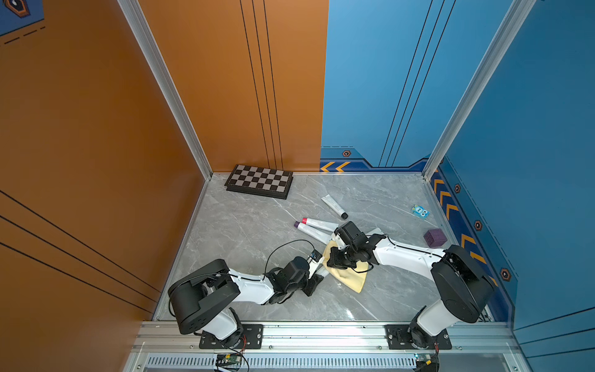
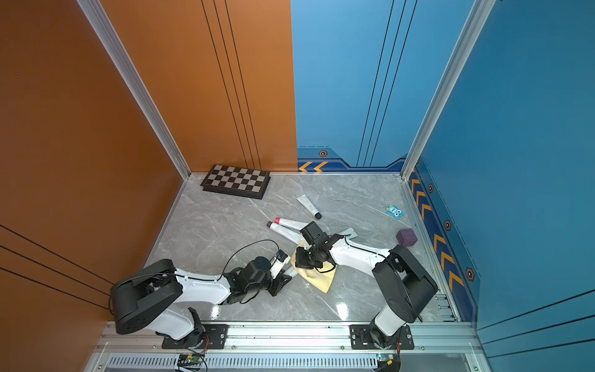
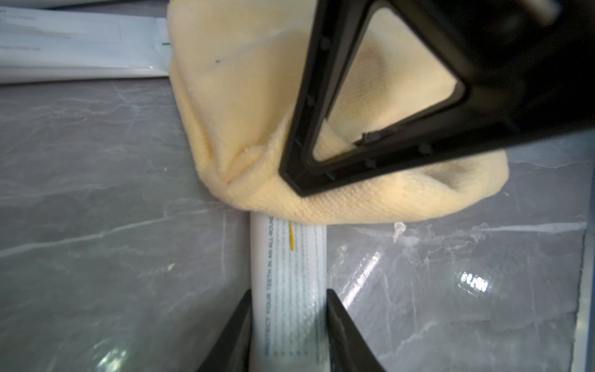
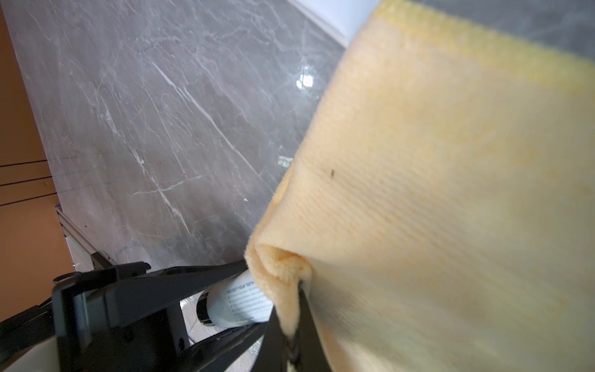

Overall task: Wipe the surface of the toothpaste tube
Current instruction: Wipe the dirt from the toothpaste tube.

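Veined marble (image 1: 257,244) | left tool (image 3: 288,294) grips smooth tube (image 3: 289,264) | right tool (image 4: 294,309) pinches cloth (image 4: 434,193), probably ribbed

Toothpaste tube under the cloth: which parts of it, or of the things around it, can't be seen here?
- Far end of the toothpaste tube: left wrist view, under the yellow cloth.
- Its small print: left wrist view, blurred.
- Its cap end: left wrist view, cut off by the picture edge past the left tool.
- Tips of the right tool: right wrist view, mostly buried in cloth folds.

Cloth (image 3: 241,112) over tube (image 3: 289,290); chessboard (image 1: 259,181) behind, far L.
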Tool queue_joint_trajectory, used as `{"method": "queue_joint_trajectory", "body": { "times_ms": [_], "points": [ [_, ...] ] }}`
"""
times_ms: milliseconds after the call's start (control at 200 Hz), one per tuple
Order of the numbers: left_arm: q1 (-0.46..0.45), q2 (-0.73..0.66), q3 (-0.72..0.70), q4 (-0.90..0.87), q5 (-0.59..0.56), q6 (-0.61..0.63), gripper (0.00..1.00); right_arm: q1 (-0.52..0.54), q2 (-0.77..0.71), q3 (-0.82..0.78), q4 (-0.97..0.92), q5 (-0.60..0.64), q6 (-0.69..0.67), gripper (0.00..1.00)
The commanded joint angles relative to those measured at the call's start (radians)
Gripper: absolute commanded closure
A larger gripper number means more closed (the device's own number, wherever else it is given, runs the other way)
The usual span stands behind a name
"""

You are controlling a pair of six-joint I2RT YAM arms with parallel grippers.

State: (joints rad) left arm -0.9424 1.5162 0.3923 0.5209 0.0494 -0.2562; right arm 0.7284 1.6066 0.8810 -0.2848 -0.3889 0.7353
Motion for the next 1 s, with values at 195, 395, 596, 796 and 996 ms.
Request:
{"method": "queue_joint_trajectory", "body": {
  "times_ms": [195, 395, 596, 796, 996],
  "points": [
    [0.008, 0.024, -0.033, -0.101, -0.023, -0.02, 0.64, 0.033, 0.023, -0.035, 0.029, 0.061, 0.03, 1.0],
    [0.012, 0.014, -0.037, -0.101, -0.021, -0.02, 0.64, -0.006, -0.013, -0.049, -0.073, 0.215, -0.035, 1.0],
    [0.012, 0.015, -0.038, -0.101, -0.019, -0.021, 0.64, -0.066, -0.027, -0.042, -0.103, 0.234, -0.071, 1.0],
    [0.012, 0.027, -0.03, -0.101, -0.01, -0.018, 0.64, -0.034, 0.035, -0.022, -0.03, 0.124, -0.032, 1.0],
    [0.012, 0.028, -0.028, -0.101, -0.009, -0.018, 0.64, 0.042, 0.078, -0.04, 0.067, 0.025, 0.029, 1.0]
  ]
}}
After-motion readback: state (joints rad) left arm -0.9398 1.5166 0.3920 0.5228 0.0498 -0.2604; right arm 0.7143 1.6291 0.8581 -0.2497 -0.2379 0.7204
